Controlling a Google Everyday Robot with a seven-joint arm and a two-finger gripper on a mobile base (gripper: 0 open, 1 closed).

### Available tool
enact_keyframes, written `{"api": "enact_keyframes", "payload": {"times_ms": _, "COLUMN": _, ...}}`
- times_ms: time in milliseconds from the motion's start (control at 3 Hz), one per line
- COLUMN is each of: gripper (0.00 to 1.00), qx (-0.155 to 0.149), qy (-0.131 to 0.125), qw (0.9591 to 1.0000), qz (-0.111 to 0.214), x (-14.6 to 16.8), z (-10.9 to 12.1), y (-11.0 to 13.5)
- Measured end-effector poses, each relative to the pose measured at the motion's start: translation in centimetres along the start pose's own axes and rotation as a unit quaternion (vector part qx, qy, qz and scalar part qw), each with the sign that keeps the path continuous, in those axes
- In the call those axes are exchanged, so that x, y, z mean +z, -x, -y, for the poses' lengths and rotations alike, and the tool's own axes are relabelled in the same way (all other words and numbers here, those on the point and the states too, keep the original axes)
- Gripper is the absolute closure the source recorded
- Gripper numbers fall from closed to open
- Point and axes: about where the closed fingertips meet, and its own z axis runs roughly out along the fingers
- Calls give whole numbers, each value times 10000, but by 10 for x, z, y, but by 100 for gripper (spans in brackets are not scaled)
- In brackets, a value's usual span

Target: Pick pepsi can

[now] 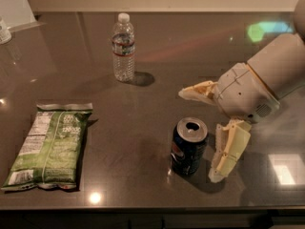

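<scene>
The pepsi can (188, 149) is dark blue with a silver opened top. It stands upright on the dark table (143, 113), front and right of centre. My gripper (198, 135) is open, with cream fingers spread wide. One finger (198, 90) lies behind the can and the other (229, 151) sits just to its right. The can stands at the mouth of the open fingers and neither finger touches it.
A clear plastic water bottle (123, 48) stands upright at the back, left of centre. A green chip bag (50, 144) lies flat at the front left. The table's front edge runs just below the can. A white object (5, 30) sits at the far left edge.
</scene>
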Motion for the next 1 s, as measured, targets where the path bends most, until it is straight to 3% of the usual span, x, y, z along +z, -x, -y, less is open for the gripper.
{"api": "enact_keyframes", "payload": {"times_ms": 333, "gripper": 0, "qx": 133, "qy": -239, "qw": 9991, "qz": -328, "x": -20, "z": 20, "y": -14}}
{"api": "enact_keyframes", "payload": {"times_ms": 1000, "gripper": 0, "qx": 1, "qy": -312, "qw": 9992, "qz": -261, "x": -30, "z": 27, "y": -23}}
